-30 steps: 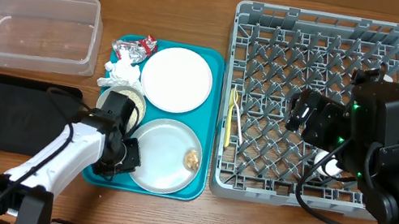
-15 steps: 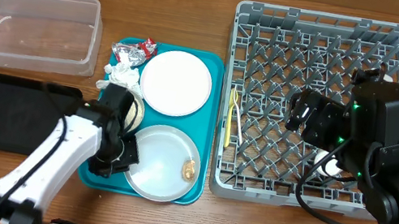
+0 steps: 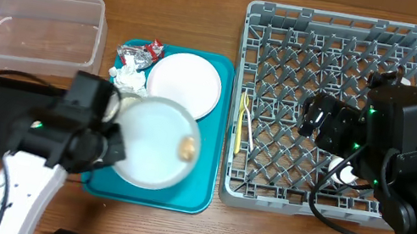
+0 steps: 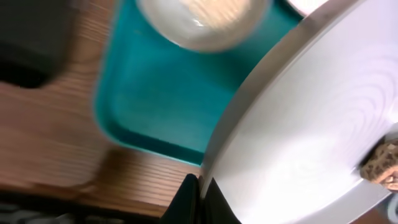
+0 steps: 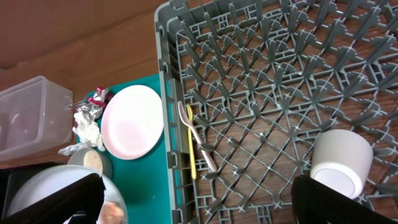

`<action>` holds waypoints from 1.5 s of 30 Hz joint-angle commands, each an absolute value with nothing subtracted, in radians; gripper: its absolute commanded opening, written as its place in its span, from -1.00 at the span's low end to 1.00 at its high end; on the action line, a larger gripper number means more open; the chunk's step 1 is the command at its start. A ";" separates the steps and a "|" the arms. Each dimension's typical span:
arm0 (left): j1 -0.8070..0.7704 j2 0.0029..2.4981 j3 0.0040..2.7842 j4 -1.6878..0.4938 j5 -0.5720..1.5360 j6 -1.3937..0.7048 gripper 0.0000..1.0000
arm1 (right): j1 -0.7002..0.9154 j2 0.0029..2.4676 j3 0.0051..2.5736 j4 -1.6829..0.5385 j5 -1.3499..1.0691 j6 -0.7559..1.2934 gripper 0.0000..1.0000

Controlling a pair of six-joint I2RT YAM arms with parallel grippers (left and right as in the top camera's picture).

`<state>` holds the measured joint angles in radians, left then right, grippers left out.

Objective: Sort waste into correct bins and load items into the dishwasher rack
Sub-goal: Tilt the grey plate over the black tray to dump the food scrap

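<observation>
Left jaws pinch the greyish-white plate (image 3: 154, 142) (brown scrap (image 3: 185, 145) aboard) over the teal tray (image 3: 196, 194); right jaws spread wide.

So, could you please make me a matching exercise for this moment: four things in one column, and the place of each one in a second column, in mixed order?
Things:
1. greyish-white plate
2. white plate
3. small white cup
4. foil wrapper

Places:
A. inside the dishwasher rack
B. gripped at its rim by the left claw
C. lying flat on the teal tray
D. crumpled at a corner of the teal tray

Pairs: 1-B, 2-C, 3-A, 4-D
</observation>
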<state>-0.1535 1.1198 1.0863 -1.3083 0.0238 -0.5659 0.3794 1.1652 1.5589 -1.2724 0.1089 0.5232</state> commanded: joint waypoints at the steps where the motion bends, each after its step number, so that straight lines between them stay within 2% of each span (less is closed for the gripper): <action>1: -0.038 1.063 1.169 -1.361 -0.147 -0.610 -0.92 | 0.373 1.164 1.575 -1.266 0.115 0.519 1.00; 10: 0.316 1.060 1.221 -1.353 -0.248 -0.599 -0.92 | 0.373 1.164 1.575 -1.269 0.115 0.519 1.00; 17: 0.452 1.101 1.221 -1.283 -0.399 -0.614 -0.92 | 0.373 1.164 1.575 -1.270 0.115 0.519 1.00; 22: 0.459 1.159 1.221 -1.273 -0.600 -0.746 -0.92 | 0.373 1.164 1.575 -1.270 0.115 0.519 1.00; 26: 0.459 1.221 1.221 -1.267 -0.712 -0.764 -0.92 | 0.373 1.164 1.575 -1.270 0.115 0.519 1.00; 35: 0.433 1.401 1.221 -1.275 -0.769 -0.763 -0.92 | 0.373 1.164 1.575 -1.265 0.115 0.520 1.00; 45: 0.258 1.444 1.263 -1.332 -0.912 -0.806 -0.92 | 0.373 1.164 1.575 -1.262 0.115 0.519 1.00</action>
<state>0.3004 1.4532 1.2095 -1.3220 -0.8040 -0.7605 0.3794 1.1652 1.5589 -1.2720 0.1089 0.5236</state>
